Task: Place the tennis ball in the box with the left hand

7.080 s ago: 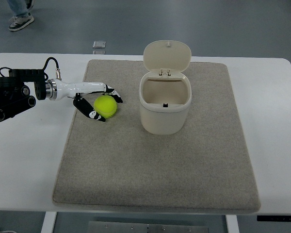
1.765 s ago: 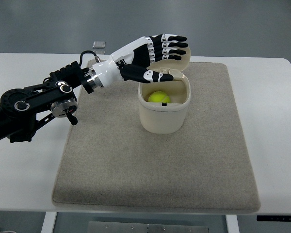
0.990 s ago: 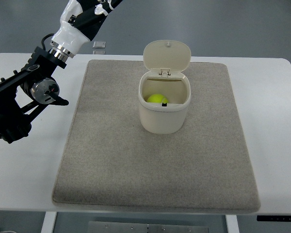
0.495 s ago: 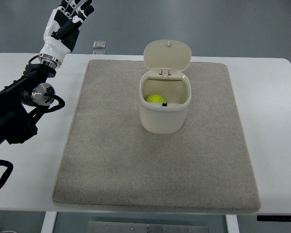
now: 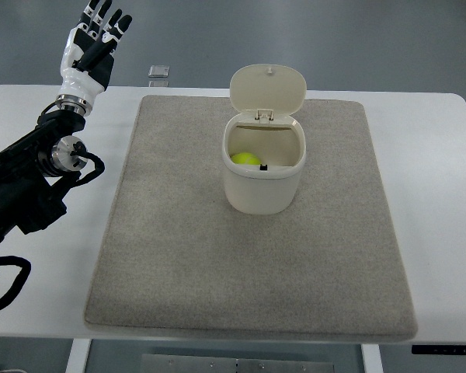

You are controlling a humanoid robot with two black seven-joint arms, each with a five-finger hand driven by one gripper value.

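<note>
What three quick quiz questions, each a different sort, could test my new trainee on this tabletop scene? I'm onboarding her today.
1. True or false: the tennis ball lies inside the box.
2. Multiple choice: the left robot hand is A) gripping the ball, B) raised beyond the table's far left corner with fingers spread, C) resting on the mat.
3. Fill in: the box's lid is hinged at the far side and stands ____.

Key: 1 true; 2 B; 3 open.
</note>
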